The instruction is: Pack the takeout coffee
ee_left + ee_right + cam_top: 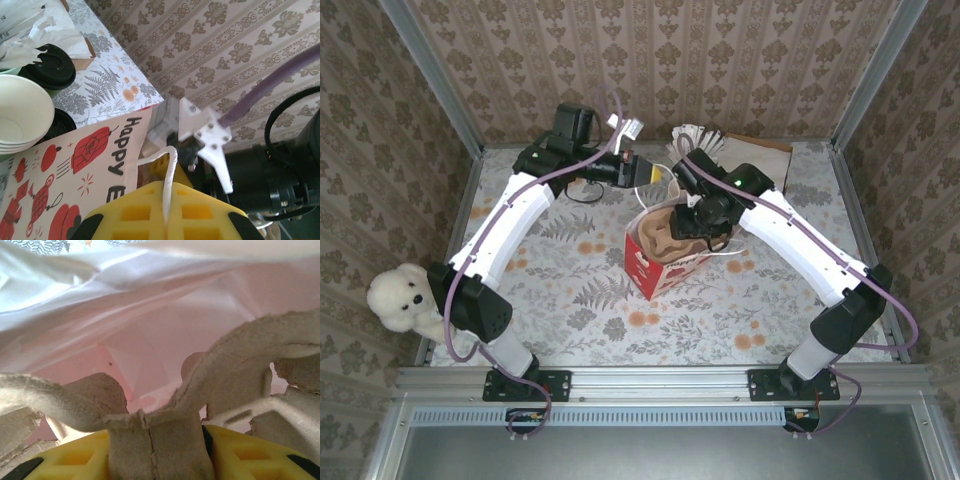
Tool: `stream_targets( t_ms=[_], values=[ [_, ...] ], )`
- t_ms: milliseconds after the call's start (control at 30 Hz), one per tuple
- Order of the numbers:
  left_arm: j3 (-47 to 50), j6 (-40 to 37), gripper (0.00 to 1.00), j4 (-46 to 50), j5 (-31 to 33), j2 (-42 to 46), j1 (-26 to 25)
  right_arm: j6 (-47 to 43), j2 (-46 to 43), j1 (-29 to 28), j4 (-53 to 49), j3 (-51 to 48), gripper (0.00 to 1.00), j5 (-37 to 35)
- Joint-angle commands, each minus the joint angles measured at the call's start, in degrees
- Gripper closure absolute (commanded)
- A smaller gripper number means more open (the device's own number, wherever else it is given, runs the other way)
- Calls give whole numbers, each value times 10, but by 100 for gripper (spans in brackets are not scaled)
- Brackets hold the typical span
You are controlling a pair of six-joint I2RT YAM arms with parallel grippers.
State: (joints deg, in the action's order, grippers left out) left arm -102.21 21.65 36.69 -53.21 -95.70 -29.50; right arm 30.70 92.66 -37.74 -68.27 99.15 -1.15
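The takeout coffee (50,67), a green cup under a black lid, stands on the table behind the bag in the left wrist view. A red-and-white paper bag (655,270) printed "Happy" (75,165) stands open at mid-table. My left gripper (660,178) (169,192) is shut on the bag's white cord handle (171,165). My right gripper (695,225) (157,440) reaches into the bag's mouth, part open around the centre ridge of a brown pulp cup carrier (670,238) (240,365). The carrier sits partly inside the bag.
A stack of lidless cups (17,117) stands beside the lidded one, with a dark lid (67,125) next to it. White papers (35,25) and a brown sheet (760,150) lie at the back. A white teddy bear (405,295) sits at the left edge.
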Motion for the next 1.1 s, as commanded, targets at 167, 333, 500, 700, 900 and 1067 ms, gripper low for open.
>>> stream_targets(
  t_ms=[167, 333, 500, 700, 900, 1067],
  values=[
    [-33, 31, 100, -20, -24, -34, 6, 73, -7, -50, -14, -20, 54, 27],
    [-39, 35, 100, -9, 0, -48, 16, -2, 11, -69, -11, -12, 53, 7],
    [-45, 45, 100, -17, 3, -54, 30, -75, 12, -68, -31, -8, 53, -32],
    [-41, 51, 100, -49, -22, -47, 30, -95, 38, -66, -37, -1, 54, -31],
    [-36, 47, 100, -53, -23, -45, 30, -99, 61, -57, -35, -8, 54, -12],
    [-32, 46, 100, -67, -26, -41, 30, -96, 78, -54, -37, -5, 54, 4]
  ],
)
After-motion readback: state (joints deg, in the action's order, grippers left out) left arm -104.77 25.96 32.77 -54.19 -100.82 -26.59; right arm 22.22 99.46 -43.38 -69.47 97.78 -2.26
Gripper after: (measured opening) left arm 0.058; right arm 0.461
